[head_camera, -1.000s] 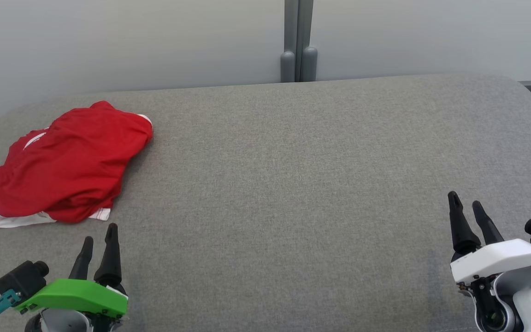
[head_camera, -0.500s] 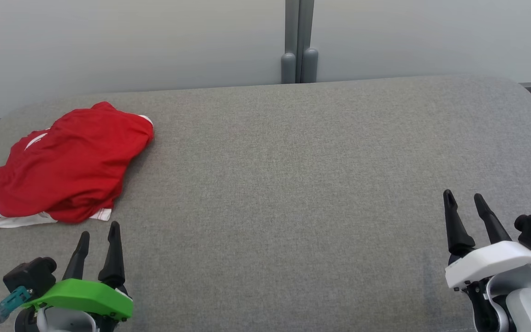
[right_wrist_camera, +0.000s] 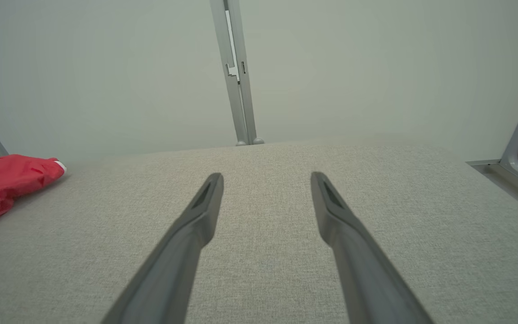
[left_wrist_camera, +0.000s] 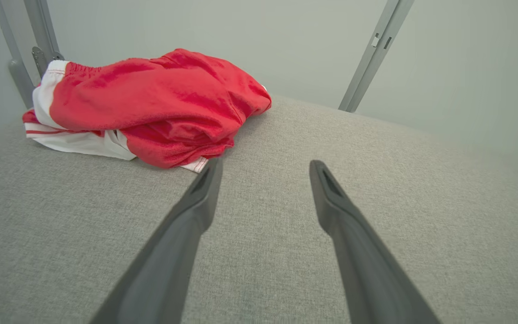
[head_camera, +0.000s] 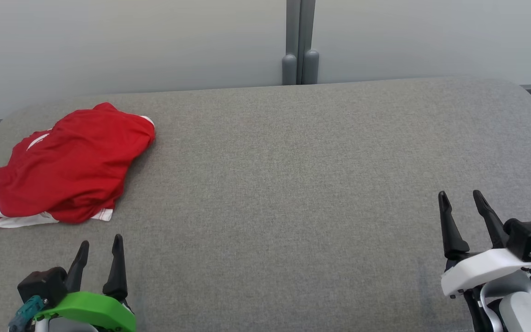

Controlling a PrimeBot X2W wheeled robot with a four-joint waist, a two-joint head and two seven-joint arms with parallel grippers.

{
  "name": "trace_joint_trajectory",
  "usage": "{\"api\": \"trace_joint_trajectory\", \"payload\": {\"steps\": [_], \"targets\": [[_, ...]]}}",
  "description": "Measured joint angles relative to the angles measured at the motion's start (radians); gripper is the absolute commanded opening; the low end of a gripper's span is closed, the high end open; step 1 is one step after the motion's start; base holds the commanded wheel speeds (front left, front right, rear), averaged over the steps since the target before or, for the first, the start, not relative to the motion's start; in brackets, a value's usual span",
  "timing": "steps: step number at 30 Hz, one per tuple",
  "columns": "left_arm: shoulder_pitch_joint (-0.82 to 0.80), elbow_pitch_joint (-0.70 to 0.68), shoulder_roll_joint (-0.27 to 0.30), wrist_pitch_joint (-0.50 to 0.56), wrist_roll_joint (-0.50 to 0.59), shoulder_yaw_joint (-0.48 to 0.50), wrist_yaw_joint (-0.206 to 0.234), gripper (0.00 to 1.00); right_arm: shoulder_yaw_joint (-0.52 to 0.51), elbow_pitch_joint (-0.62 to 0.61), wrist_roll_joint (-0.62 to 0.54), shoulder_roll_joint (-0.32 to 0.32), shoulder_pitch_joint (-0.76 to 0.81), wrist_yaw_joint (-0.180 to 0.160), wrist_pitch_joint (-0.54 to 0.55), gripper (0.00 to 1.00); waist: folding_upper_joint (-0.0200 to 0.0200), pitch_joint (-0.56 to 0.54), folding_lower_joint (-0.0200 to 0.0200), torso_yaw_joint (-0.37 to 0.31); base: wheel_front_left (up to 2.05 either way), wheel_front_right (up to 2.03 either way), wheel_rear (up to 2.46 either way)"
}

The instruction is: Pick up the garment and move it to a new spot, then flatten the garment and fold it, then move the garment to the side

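Grey fabric tabletop carries a bunched red garment (white trim at its edges); left gripper and right gripper show jaws wide apart, empty.

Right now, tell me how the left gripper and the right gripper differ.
The left gripper wears a green cover; the right gripper wears a white one. The left gripper sits just short of the red garment; the right gripper is far across the grey cushion from it. Both stand open and hold nothing.
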Motion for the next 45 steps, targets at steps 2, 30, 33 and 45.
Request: {"api": "trace_joint_trajectory", "payload": {"steps": [2,30,33,45], "targets": [[0.003,0.01,0.001,-0.006,0.016,0.002,0.0,1.0,0.001,-0.003,-0.025,-0.001,0.003,-0.001,-0.006,1.0,0.0,-0.001,0.0,0.0,0.0,0.0,0.0],[0.013,0.059,0.006,-0.046,0.175,0.043,-0.03,1.0,-0.042,-0.013,-0.153,-0.017,0.059,0.011,-0.048,1.0,0.0,-0.002,0.0,-0.005,0.0,0.0,0.0],[0.013,0.064,0.001,-0.046,0.18,0.043,-0.036,1.0,-0.055,-0.013,-0.154,-0.015,0.062,0.013,-0.048,1.0,0.0,-0.003,0.0,0.001,0.0,0.0,0.0],[0.011,0.077,-0.02,-0.046,0.191,0.041,-0.043,1.0,-0.061,-0.013,-0.16,-0.013,0.082,0.037,-0.048,1.0,0.0,-0.007,0.0,0.072,0.0,0.0,0.0]]}}
